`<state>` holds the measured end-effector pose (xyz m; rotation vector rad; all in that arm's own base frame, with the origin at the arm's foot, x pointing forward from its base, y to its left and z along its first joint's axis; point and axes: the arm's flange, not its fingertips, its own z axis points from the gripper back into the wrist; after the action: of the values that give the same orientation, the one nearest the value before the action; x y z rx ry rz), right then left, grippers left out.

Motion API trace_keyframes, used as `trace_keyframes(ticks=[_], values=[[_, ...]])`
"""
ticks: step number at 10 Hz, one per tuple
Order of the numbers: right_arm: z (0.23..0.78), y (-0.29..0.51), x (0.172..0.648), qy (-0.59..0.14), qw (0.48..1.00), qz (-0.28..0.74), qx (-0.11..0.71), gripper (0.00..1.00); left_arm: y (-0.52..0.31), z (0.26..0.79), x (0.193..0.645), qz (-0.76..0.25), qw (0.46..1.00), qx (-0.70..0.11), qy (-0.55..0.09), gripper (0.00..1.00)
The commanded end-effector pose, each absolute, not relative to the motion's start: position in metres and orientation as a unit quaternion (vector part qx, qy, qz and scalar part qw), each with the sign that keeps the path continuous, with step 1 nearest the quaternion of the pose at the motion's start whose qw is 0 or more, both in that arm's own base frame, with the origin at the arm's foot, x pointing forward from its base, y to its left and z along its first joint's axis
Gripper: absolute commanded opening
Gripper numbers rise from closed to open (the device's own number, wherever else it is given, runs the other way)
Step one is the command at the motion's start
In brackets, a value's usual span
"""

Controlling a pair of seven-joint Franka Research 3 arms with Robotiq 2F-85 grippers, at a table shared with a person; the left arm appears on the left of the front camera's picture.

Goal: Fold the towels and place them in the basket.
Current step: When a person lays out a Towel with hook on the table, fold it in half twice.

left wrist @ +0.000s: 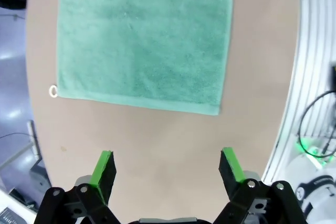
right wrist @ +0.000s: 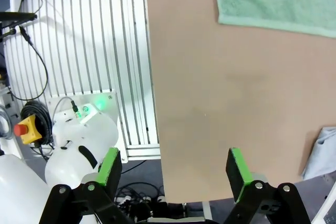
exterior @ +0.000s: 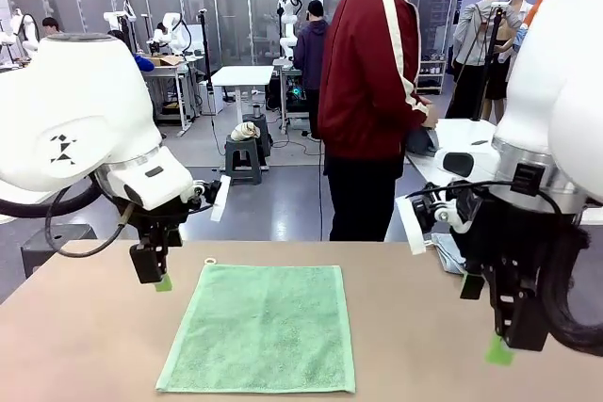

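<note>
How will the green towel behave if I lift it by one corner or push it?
Likely floppy: the green towel lies flat and thin on the table, so a lifted corner would probably drape. Its terry pile should grip rather than slip. A push would probably bunch it, not slide it.

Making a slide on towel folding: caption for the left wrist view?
Open left gripper above the table, beside a green towel spread flat and unfolded.

Green terry towel (left wrist: 142, 40) cut off by top edge in left wrist view, pale blue-grey soft cloth (right wrist: 321, 156) cut by right edge in right wrist view
</note>
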<state>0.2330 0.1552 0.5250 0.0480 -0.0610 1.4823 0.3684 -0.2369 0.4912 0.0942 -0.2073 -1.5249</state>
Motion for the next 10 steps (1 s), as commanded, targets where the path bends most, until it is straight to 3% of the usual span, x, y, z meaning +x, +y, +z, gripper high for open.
trace_keyframes(ticks=[1,4,10], values=[[0.512,0.173,0.208,-0.053,0.717,0.694,0.023,1.0,-0.21,0.479,0.344,-0.693,0.716,0.025,-0.084,1.0],[0.484,0.203,0.196,-0.055,0.711,0.7,0.043,1.0,-0.183,0.449,0.327,-0.688,0.721,0.016,-0.082,1.0],[0.386,0.261,0.226,-0.03,0.728,0.682,0.061,1.0,-0.215,0.39,0.318,-0.685,0.724,-0.009,-0.084,1.0]])
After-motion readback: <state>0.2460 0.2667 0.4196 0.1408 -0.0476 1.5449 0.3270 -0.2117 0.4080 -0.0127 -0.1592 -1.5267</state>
